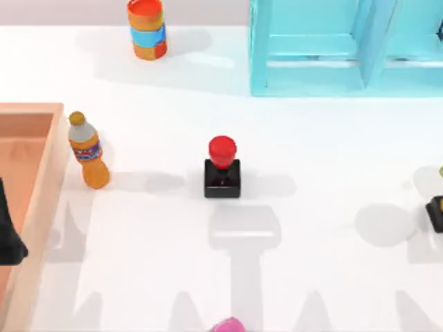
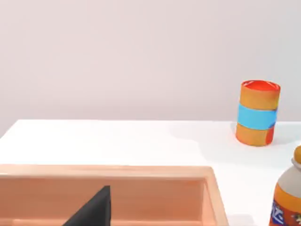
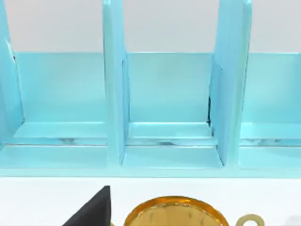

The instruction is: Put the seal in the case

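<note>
The left tool [image 1: 10, 238] hangs at the counter's left edge, over the open wooden box [image 1: 43, 173]. In the left wrist view a dark tip of it [image 2: 94, 212] shows over the box's inside; whether it is wide or narrow cannot be told. It holds nothing that shows.

Going right from it come the box's wall, then the orange bottle [image 1: 88, 152] just beside that wall, then a stretch of bare counter [image 1: 325, 277]. After that comes the seal [image 1: 222, 169], at about the middle of the counter. It stands upright, with its red knob on top of the black square base, so its long axis is vertical. The base's sides lie roughly square to the counter's edges, and it stands well apart from everything else.

The right tool [image 3: 94, 212] is parked at the right side, above a gold-topped object [image 3: 176, 212] and facing the blue rack [image 3: 115, 94]. Its opening cannot be told either.

The seal lies about midway between the two arms, so neither is plainly nearer. Either the wooden box or the blue rack could be the case. If it is the box, the left arm looks the better choice, reaching right past the bottle and coming down over the knob.
</note>
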